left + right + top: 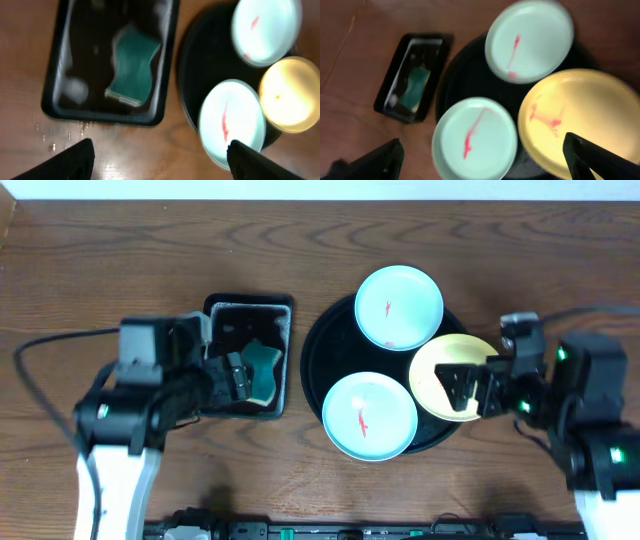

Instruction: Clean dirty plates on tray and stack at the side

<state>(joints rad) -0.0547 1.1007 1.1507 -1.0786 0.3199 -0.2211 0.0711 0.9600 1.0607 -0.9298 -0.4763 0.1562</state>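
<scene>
Plates, all three smeared red, sit crowded on the tray. The left gripper over the sponge and the right gripper above the yellow plate both hang with fingers apart. A careless lift could jostle neighbouring plates.

yellow plate: right side hidden under right hand | sponge: partly under left hand | wrist views: blurred

2 mint-blue plates and 1 yellow plate, red-smeared, lie on the black tray.
</scene>
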